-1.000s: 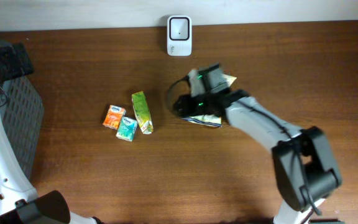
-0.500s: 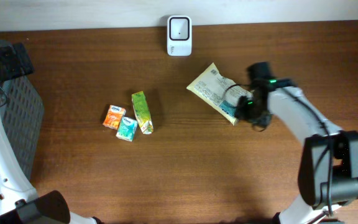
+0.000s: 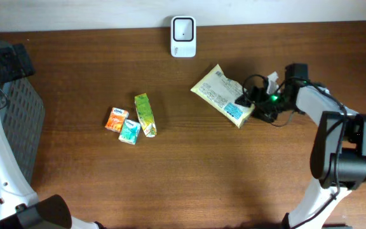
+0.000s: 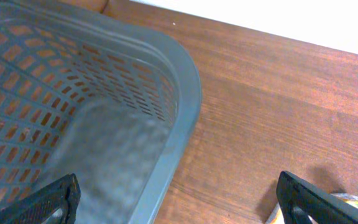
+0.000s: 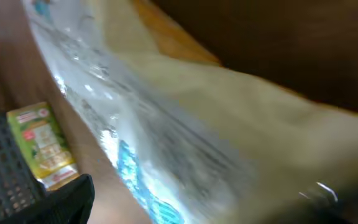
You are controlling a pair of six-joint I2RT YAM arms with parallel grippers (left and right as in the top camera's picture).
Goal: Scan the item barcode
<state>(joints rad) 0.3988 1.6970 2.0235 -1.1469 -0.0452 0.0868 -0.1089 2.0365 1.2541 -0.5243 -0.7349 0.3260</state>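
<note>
Nearest, the left pincer (image 4: 178, 202) gapes wide above the grey mesh basket (image 4: 188, 93). Mid-table, three small cartons (image 3: 145, 114) lie well left of the yellow packet (image 3: 218, 94). The right pincer (image 3: 257, 105), fingers spread, sits at the packet's right corner. Farthest stands the white scanner (image 3: 183, 27).

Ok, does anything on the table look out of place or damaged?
Nothing looks spilled or torn. The small cartons lie askew, and so does the yellow packet, diagonal to the table edges, to the right of the scanner, with the right claw at its lower right corner.
</note>
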